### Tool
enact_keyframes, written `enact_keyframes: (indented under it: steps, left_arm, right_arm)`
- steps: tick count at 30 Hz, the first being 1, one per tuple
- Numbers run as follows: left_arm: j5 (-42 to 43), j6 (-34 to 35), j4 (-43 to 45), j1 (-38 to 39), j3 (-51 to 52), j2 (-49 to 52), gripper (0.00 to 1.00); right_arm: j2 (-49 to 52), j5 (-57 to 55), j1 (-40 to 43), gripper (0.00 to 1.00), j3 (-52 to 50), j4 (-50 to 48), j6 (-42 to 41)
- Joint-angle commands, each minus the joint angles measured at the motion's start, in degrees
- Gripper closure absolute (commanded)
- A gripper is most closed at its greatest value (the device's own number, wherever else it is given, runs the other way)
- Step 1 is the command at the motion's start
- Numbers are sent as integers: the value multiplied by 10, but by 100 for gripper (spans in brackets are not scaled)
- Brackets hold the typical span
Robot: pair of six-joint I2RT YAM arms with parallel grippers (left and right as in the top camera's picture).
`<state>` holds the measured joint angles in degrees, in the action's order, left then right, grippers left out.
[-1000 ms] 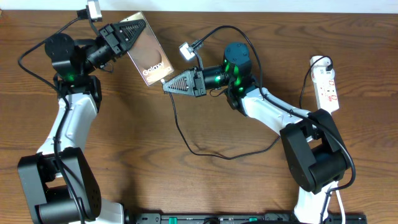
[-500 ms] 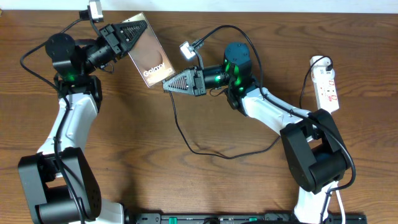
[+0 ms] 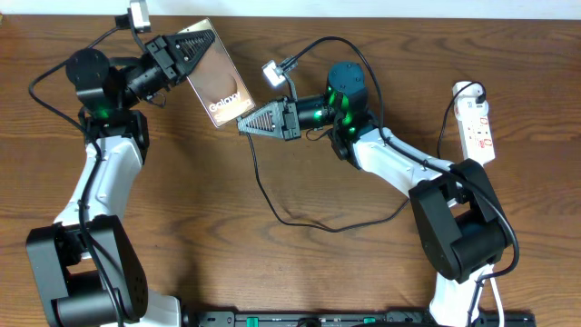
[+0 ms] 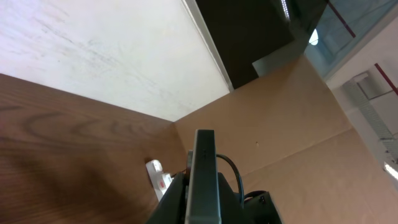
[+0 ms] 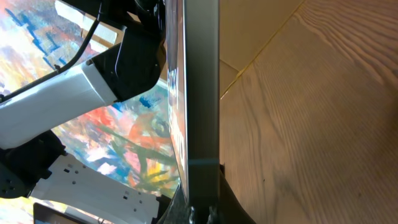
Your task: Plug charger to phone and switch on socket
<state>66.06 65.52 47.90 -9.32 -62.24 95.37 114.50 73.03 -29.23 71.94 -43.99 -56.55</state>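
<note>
My left gripper (image 3: pixel 205 41) is shut on the top end of the phone (image 3: pixel 222 88) and holds it tilted above the table's back left. The left wrist view shows the phone's edge (image 4: pixel 204 168) between the fingers (image 4: pixel 204 208). My right gripper (image 3: pixel 243 127) is shut at the phone's lower end, holding the charger plug against it; the plug tip is hidden. The right wrist view shows the phone's edge (image 5: pixel 200 93) running straight up from the fingertips (image 5: pixel 202 210). The charger cable (image 3: pixel 260 182) hangs from the right gripper and loops over the table. The socket (image 3: pixel 478 123) lies at the far right.
The charger cable's loop (image 3: pixel 313 224) lies on the wood in front of the right arm. A white plug (image 3: pixel 467 92) sits in the socket's far end. The socket also shows small in the left wrist view (image 4: pixel 158 178). A white wall borders the table's back edge.
</note>
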Motion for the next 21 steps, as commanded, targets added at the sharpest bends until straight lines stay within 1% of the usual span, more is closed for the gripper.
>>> enact_keyframes:
  steps: [1,21]
  left_arm:
    - [-1,-10,6,-2,-13,-11,93]
    - [-23,-10,7,-3,-13,-11,93]
  right_arm:
    - [3,-4,-4,99,6,-2,7]
    - [3,9,-5,99,6,-2,7]
